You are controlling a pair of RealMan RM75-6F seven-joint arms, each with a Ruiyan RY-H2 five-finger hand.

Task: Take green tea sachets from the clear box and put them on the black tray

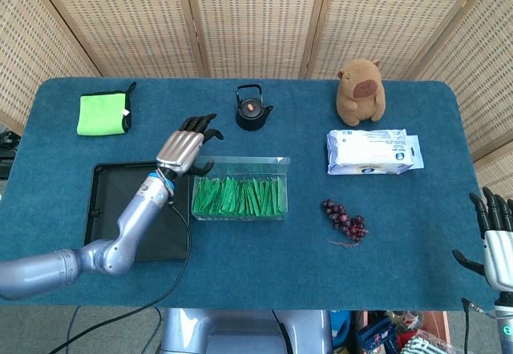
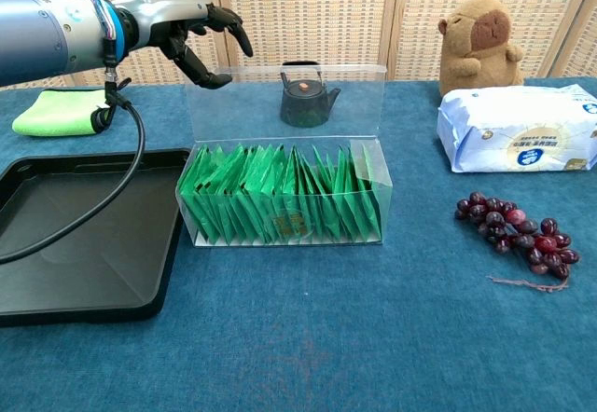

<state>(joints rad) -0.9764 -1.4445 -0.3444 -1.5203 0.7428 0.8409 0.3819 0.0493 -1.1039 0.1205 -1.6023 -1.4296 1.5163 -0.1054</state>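
Your left robot hand (image 2: 191,34) hangs empty, fingers spread, above the clear box's (image 2: 284,191) raised lid; green sachets (image 1: 239,196) fill the box, just right of the bare black tray (image 1: 108,210); only the head view shows your right robot hand (image 1: 494,238), fingers apart, past the surface's (image 1: 256,266) right edge; the wipes pack's (image 2: 518,128) print is unreadable.

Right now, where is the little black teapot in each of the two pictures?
Head view: the black teapot sits at top centre, far side of the table.
Chest view: it shows at upper centre, seen through the raised clear lid of the clear box.
Shared landmark: the capybara plush, to its right.
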